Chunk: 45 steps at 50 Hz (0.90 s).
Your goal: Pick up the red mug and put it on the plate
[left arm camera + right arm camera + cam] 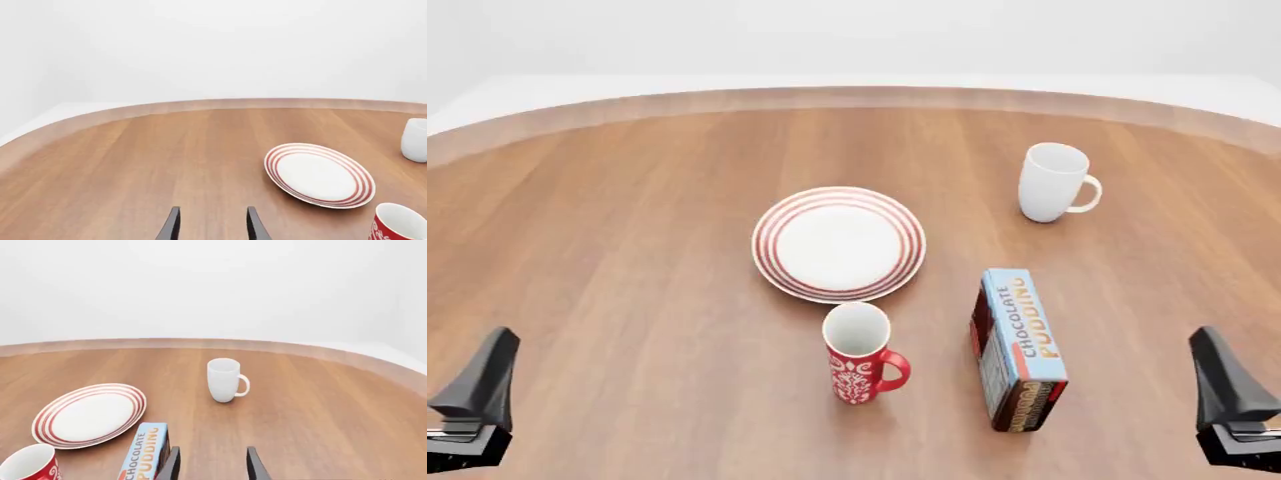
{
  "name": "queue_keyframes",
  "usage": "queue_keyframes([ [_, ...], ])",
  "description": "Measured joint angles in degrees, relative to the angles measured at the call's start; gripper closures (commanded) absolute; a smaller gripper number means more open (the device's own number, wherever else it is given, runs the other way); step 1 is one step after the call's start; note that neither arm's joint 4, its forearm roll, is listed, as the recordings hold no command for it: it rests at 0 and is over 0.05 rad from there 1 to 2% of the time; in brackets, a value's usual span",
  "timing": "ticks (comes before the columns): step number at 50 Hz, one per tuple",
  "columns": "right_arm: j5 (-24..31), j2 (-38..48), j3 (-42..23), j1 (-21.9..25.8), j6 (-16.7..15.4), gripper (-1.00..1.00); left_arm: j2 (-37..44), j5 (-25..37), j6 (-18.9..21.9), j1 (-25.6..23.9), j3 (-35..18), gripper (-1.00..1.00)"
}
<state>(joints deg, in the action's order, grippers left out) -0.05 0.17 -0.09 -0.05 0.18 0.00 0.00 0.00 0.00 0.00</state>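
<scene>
The red mug [858, 353] stands upright on the table, white inside, its handle to the right; it also shows in the left wrist view [399, 224] and the right wrist view [30, 464]. Just behind it lies the plate [839, 243] with red rings, bare on top [319, 174] [89, 415]. My left gripper [481, 385] sits at the near left corner, far from the mug, open with nothing between its fingers [211, 224]. My right gripper [1225, 385] sits at the near right corner, likewise open and holding nothing [211, 464].
A chocolate pudding box [1018, 347] lies right of the red mug [142, 459]. A plain white mug [1052, 182] stands at the back right [225, 379] [415, 140]. The round wooden table's far edge [854, 96] curves across the back.
</scene>
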Motion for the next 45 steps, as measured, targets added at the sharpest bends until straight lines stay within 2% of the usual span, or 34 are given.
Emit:
queue_keyframes([
  [18, 1.46, -0.08, -0.94, 0.18, 0.49, -1.00, 0.00, 0.00, 0.00, 0.00, 0.00, -1.00],
  [31, 4.72, 0.72, -5.83, 2.23, 1.57, -1.00, 0.00, 0.00, 0.00, 0.00, 0.00, -1.00],
  [39, 6.46, 4.35, -10.45, 4.98, 0.42, -1.00, 0.00, 0.00, 0.00, 0.00, 0.00, -1.00],
  [45, 7.80, 7.70, -14.49, 7.96, -1.74, -1.00, 0.00, 0.00, 0.00, 0.00, 0.00, -1.00],
])
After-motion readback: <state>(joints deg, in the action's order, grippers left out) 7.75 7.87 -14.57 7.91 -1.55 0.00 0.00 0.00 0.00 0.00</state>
